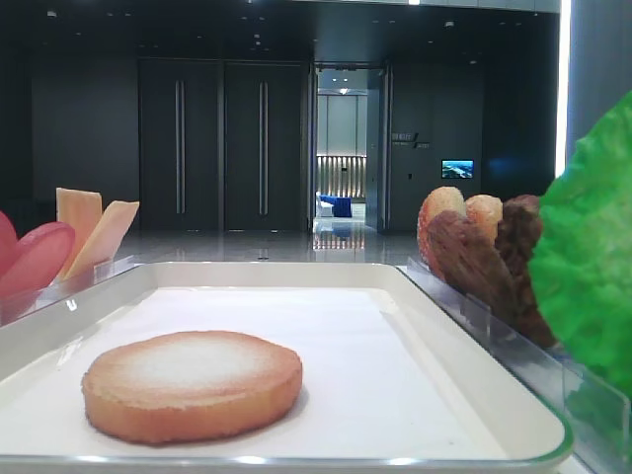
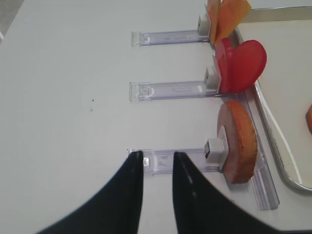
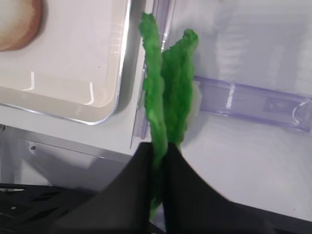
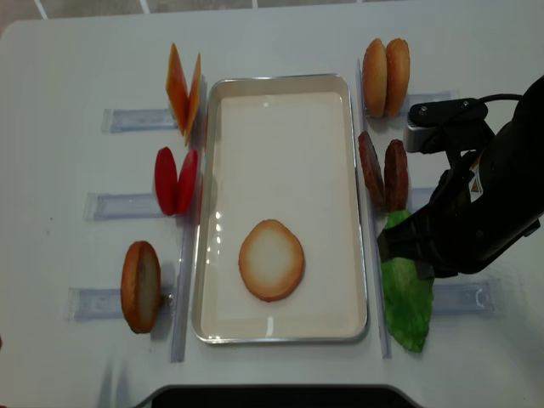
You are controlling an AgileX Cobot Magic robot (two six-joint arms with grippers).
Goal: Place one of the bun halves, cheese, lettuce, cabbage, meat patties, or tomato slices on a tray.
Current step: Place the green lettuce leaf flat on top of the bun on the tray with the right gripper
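My right gripper [image 3: 158, 148] is shut on the upper edge of a bright green lettuce [image 3: 170, 87] leaf, which hangs over the table just right of the white tray [image 3: 73, 73]. From above, the right gripper [image 4: 398, 246] sits beside the tray's right rim [image 4: 364, 212], with the lettuce [image 4: 408, 302] trailing toward the front. One bun half [image 4: 270, 259] lies flat, pale face up, in the tray. My left gripper [image 2: 157, 157] is open short of a clear rack, with nothing between its fingers, left of a bun half [image 2: 239, 141] standing on edge.
Left of the tray stand cheese [image 4: 183, 89], tomato slices [image 4: 176, 181] and the upright bun half [image 4: 140, 286] in clear racks [image 2: 170, 90]. On the right stand two more bun halves [image 4: 385, 76] and meat patties [image 4: 382, 174]. A clear rack [image 3: 248, 102] lies behind the lettuce.
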